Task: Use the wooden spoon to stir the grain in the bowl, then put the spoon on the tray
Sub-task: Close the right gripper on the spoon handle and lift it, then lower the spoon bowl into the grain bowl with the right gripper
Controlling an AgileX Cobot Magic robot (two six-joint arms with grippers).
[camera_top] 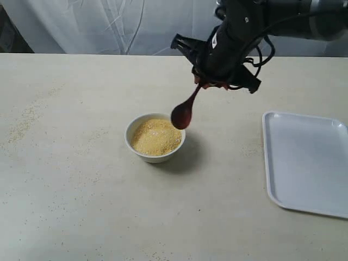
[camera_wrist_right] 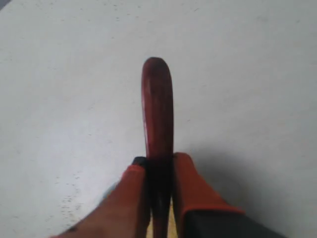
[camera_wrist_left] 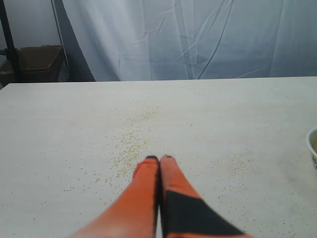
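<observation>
Spoon [camera_top: 184,113] clamped in R hand [camera_wrist_right: 159,159] — scoop above bowl [camera_top: 154,158] edge; L hand [camera_wrist_left: 159,158] fingers together.

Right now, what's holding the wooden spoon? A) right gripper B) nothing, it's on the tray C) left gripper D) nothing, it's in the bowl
A: the right gripper is shut on the wooden spoon; the left gripper is shut with nothing in it.

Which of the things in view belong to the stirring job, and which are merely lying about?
Job: wooden spoon, held by the right gripper; bowl; grain; tray.
Lying about: spilled granules on the table; brown box beyond the table; idle left gripper.
</observation>
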